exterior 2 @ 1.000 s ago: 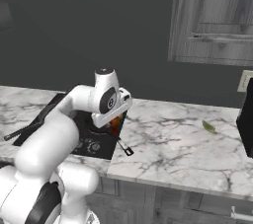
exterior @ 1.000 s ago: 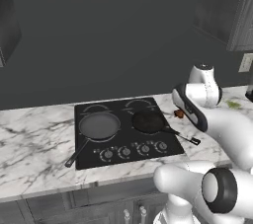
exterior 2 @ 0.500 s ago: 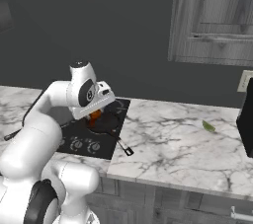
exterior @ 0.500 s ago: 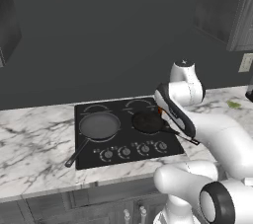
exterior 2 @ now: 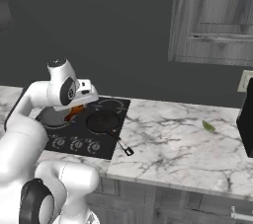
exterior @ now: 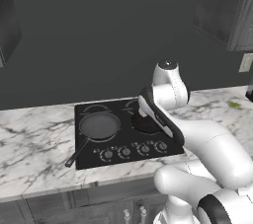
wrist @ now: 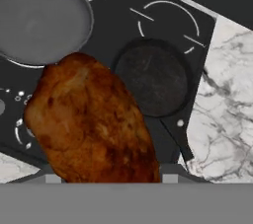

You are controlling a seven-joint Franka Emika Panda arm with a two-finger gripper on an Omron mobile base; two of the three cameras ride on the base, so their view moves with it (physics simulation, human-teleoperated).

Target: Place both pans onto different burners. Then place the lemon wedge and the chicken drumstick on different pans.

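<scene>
The cooktop (exterior: 123, 141) is set in the counter (exterior 2: 178, 144), with its knobs (exterior: 126, 151) along the front edge. The wider pan (exterior: 99, 125) sits on the cooktop at 9 o'clock, and the smaller pan (exterior 2: 103, 123) at 3 o'clock. The chicken drumstick (wrist: 91, 122) hangs above the cooktop, between both pans. The lemon wedge (exterior 2: 208, 126) lies on the counter, well apart at 3 o'clock.

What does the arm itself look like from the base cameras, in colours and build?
The arm is made of smooth, glossy white rounded segments, thick and tube-like, with dark bands at its joints. A rounded white housing with a dark grey cap tops the upper joint, and in the right base view a round dark disc sits on that joint's side. No loose cables or lettering are visible.
</scene>
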